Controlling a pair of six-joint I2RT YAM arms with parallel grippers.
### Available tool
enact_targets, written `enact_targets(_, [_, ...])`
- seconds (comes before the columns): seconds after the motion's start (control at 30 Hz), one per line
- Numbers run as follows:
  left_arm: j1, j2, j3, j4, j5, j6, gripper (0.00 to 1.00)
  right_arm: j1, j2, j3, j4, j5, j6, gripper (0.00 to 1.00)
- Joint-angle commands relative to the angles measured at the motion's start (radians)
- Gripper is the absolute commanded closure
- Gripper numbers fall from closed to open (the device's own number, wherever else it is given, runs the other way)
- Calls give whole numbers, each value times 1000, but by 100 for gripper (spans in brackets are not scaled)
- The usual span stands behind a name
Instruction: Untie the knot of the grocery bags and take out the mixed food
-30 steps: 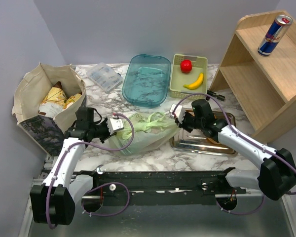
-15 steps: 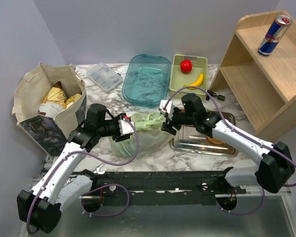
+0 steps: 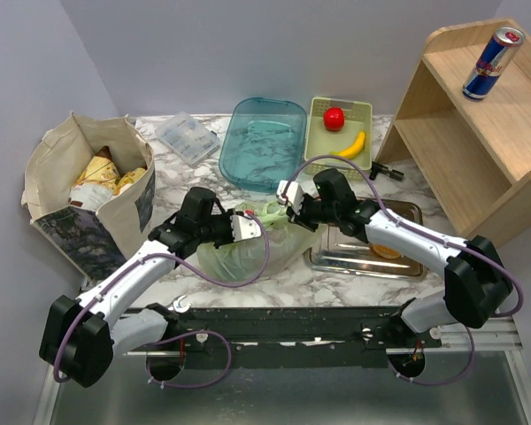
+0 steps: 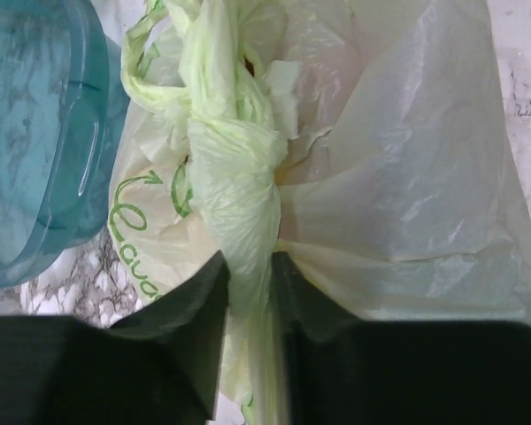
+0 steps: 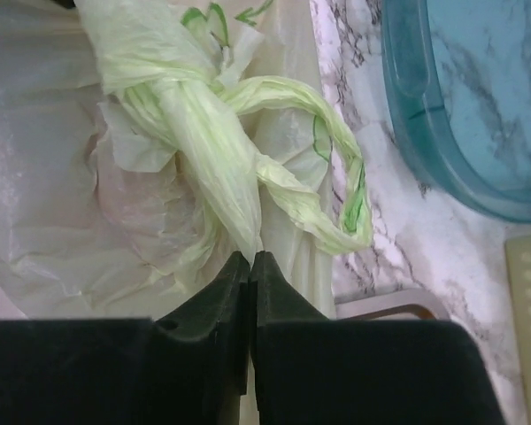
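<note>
The thin pale green bag (image 3: 248, 243) lies at the table's front middle, its handles tied in a knot (image 3: 267, 212). The knot shows as a bunched twist in the left wrist view (image 4: 234, 150) and the right wrist view (image 5: 173, 97). My left gripper (image 3: 243, 227) is closing on a handle strand (image 4: 248, 283) just below the knot. My right gripper (image 3: 290, 200) is shut on another handle strand (image 5: 234, 204) beside the knot. The beige tote (image 3: 71, 208) stands at the left with wrapped snack packs (image 3: 102, 173) inside. A red vegetable (image 3: 334, 118) and a banana (image 3: 350, 146) lie in the yellow-green basket (image 3: 365, 113).
A teal tub (image 3: 264, 142) sits behind the bag. A clear plastic pack (image 3: 186, 135) lies left of the tub. A metal tray (image 3: 345, 257) with an orange slice (image 3: 385, 251) lies to the right. A wooden shelf (image 3: 478, 124) holds a drink can (image 3: 491, 60).
Both arms have moved inward to the bag's knot. The left gripper came from the left and the right gripper from the right, and the right has closed on a handle strand while the left is still closing.
</note>
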Motion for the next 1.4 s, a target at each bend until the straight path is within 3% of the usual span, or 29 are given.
enact_targets(0.0, [44,-62,10,-30,-40,-69,84,2,-44,0,-41,106,-10,99])
enact_targets(0.1, [153,-126,-18,-84,13,-68,93,-19,-94,-33,-83,124,-37,99])
enact_targets(0.27, [400,-146,-13,-225,105,10,96,-86,-173,-90,-118,121,-56,99])
enact_targets(0.4, [516,-147,-5,-274,141,66,99,-153,-210,-118,-154,109,-72,99])
enact_targets(0.7, [642,-83,65,-311,183,88,100,-229,-256,-133,-201,103,-67,99])
enact_targets(0.87, [671,-58,139,-417,262,121,97,-275,-250,-74,-274,-20,-62,99])
enact_targets(0.9, [668,-55,158,-441,295,115,94,-275,-248,-56,-286,-68,-68,96])
enact_targets(0.93, [658,-58,175,-449,325,82,87,-275,-245,-36,-299,-108,-61,82])
enact_targets(0.97, [642,-63,188,-445,335,45,76,-273,-241,-14,-301,-137,-41,59])
enact_targets(1.0, [625,-70,202,-442,347,9,66,-264,-234,7,-299,-149,-22,43])
enact_targets(1.07, [585,-96,212,-433,356,-41,49,-238,-223,48,-290,-146,10,27])
enact_targets(1.13, [540,-144,194,-383,332,-99,42,-207,-223,74,-263,-148,32,22])
enact_targets(1.37, [335,-207,132,-193,145,-297,33,-20,-190,56,-72,-26,11,16])
